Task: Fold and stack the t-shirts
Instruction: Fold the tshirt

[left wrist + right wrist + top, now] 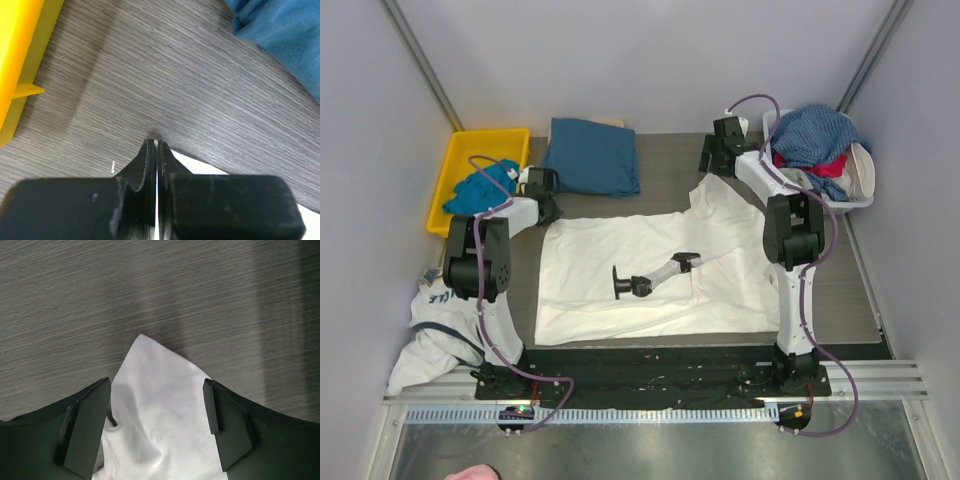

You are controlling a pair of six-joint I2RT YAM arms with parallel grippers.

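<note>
A large white t-shirt (620,270) lies spread flat across the middle of the table. A dark blue t-shirt (592,155) lies folded behind it at the back left, and its edge shows in the left wrist view (280,30). My left gripper (547,207) is at the white shirt's far left corner, and in the wrist view (156,143) it is shut with a thin white sliver of fabric pinched between the jaws. My right gripper (712,160) stands open at the far right sleeve, its fingers (85,425) either side of a pointed white fabric corner (160,390).
A yellow bin (455,175) holding a teal cloth stands at the back left, its wall close to the left gripper (20,55). A white basket (860,180) of blue and red clothes is at the back right. Another white garment (435,330) hangs off the front left.
</note>
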